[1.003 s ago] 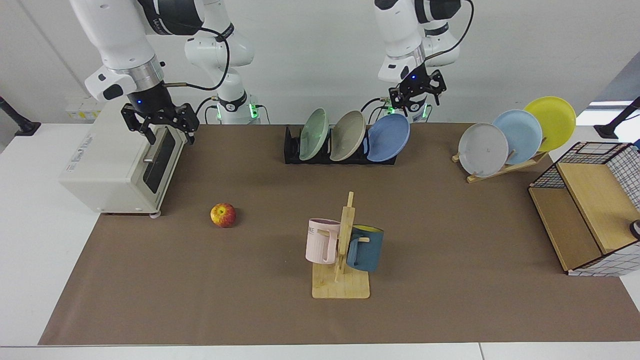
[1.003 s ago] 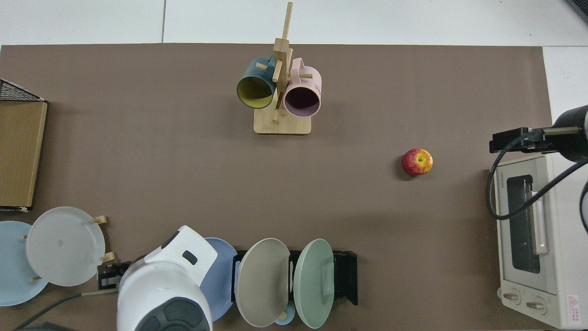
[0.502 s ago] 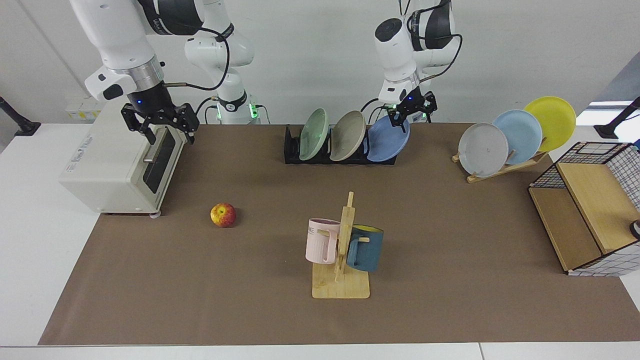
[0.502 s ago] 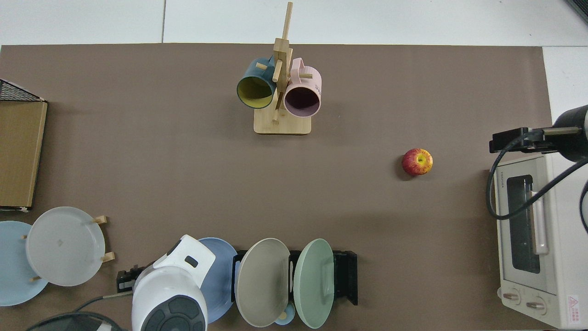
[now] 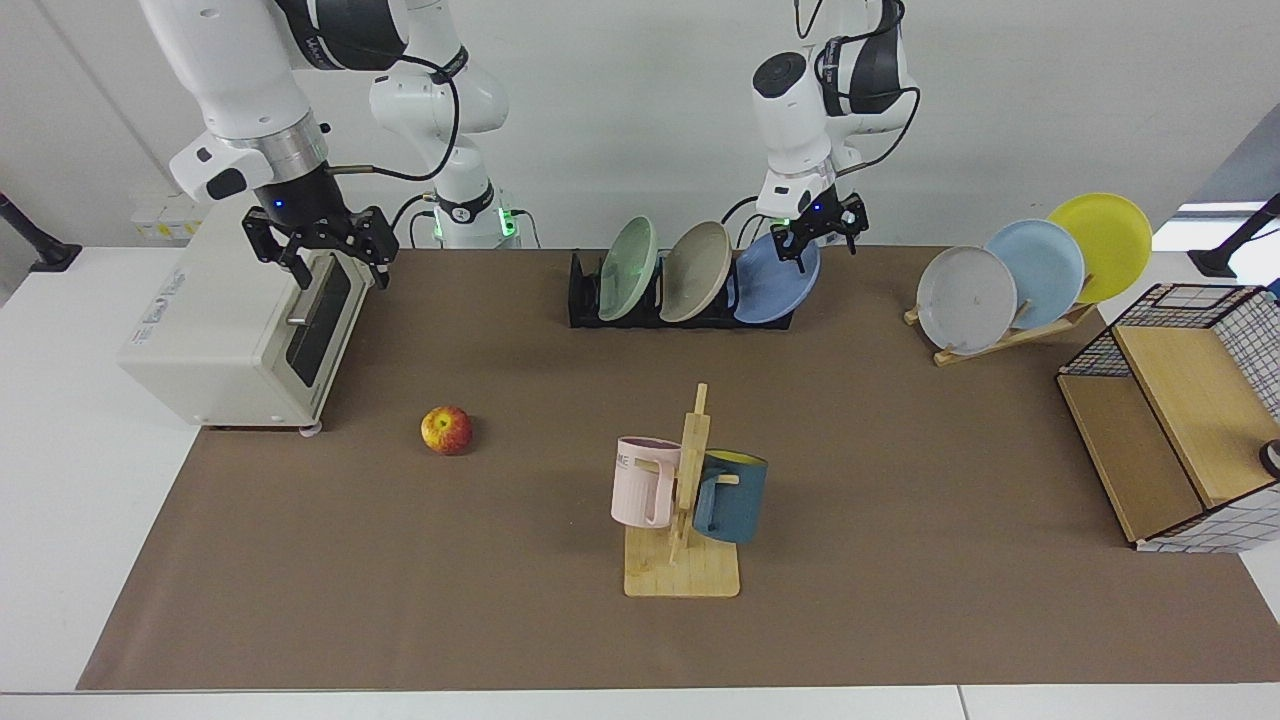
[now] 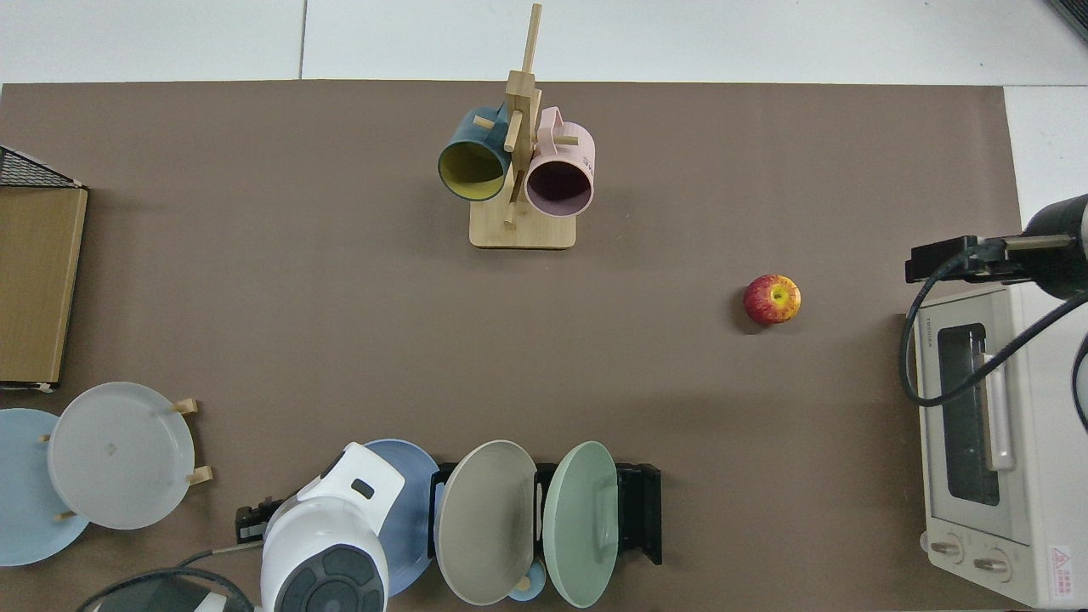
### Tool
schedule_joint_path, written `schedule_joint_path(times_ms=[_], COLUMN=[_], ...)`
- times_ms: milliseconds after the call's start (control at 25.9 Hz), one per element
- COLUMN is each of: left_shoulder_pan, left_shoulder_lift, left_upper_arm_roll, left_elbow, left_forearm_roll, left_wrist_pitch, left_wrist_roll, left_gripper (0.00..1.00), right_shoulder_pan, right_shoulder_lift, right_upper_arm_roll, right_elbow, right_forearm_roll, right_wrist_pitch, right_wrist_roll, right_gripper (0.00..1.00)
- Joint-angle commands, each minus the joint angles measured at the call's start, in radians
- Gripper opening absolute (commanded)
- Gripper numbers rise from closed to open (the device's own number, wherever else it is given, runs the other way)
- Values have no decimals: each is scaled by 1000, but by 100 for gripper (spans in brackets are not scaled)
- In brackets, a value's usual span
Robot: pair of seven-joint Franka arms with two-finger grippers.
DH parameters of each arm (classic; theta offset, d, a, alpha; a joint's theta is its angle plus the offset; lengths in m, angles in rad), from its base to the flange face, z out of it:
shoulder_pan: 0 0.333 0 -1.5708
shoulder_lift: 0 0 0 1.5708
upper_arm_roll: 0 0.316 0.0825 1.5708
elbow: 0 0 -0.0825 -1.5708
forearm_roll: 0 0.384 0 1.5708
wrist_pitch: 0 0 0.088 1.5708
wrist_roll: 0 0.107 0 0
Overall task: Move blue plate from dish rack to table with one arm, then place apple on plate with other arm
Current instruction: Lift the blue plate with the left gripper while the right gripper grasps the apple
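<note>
Blue plate (image 5: 775,278) stands on edge in the end slot of the black dish rack (image 5: 585,300), on the side nearest the left arm's base, leaning like the beige plate (image 5: 695,271) and green plate (image 5: 627,268) beside it. Not yet lifted; nothing set on the desk (image 5: 900,450).

Left hand (image 5: 822,233) sits at the plate's upper rim, on the far side from the camera. Fingers point down and stand wide apart; facing view does not show whether they straddle the rim or only touch it. Judgement: step in hand is the grasp of the rim, before the lift.

Key relation: the plate lies directly below and slightly toward the rack from the left hand; its face runs across the rack's length, so the fingers must close across the thin edge. Left arm is far nearer than the right.

Right hand (image 5: 320,243) hangs over the toaster oven (image 5: 240,330), fingers spread, holding nothing; that arm waits. Apple (image 5: 446,430) rests on the brown mat, between the oven and the mug stand (image 5: 685,500), well apart from the rack.

Top view: the left arm's white wrist covers the hand and much of the blue plate (image 6: 408,501), so the grip is hidden there. It does show open mat in front of the rack, and the apple (image 6: 772,299) clear of everything.
</note>
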Motion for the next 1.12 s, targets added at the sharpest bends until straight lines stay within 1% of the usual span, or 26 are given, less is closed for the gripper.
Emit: schedule_joint_path(times_ms=[0, 39, 154, 193, 347, 386, 463, 540, 772, 887, 1003, 1080], left_shoulder_pan=[-2, -2, -2, -2, -2, -2, -2, -2, -1, 2, 8, 5], left_shoulder_lift=[-16, -16, -14, -14, -14, -14, -14, -14, -13, -13, -11, -13], left_upper_arm_roll=[-6, -6, -6, -6, -6, -6, -6, -6, -7, -6, -9, -27], left_elbow=[-19, -19, -18, -18, -18, -18, -18, -18, -12, 31, 99, 125], left_forearm_roll=[-33, -38, -45, -48, -67, -67, -67, -67, -62, -47, 32, 105], left_wrist_pitch=[17, 17, 17, 17, 17, 17, 17, 18, 14, -17, -87, -121], left_wrist_roll=[0, 3, 10, 13, 13, 16, 18, 18, 23, 26, 50, 50], left_gripper=[56, 44, 14, 8, 10, 9, 0, 0, 0, 0, 0, 0], right_shoulder_pan=[-12, -12, -19, -20, -12, -8, 1, 9, 12, 12, 18, 38], right_shoulder_lift=[-21, -21, -27, -28, -29, -31, -29, -9, 97, 161, 224, 244], right_upper_arm_roll=[11, 11, 11, 11, 13, 13, 16, 16, 19, 19, 19, 19], right_elbow=[-26, -26, -30, -28, -28, -28, -36, -37, -34, -37, -45, -72], right_forearm_roll=[6, 6, 4, 6, 15, 15, 16, 16, 16, 16, 13, -4], right_wrist_pitch=[18, 16, -3, -31, -42, -42, -27, 33, 134, 188, 249, 285], right_wrist_roll=[-22, -21, -22, -25, -28, -27, -5, 2, 13, 15, 15, 12], right_gripper=[100, 100, 100, 100, 100, 100, 100, 100, 100, 100, 100, 100])
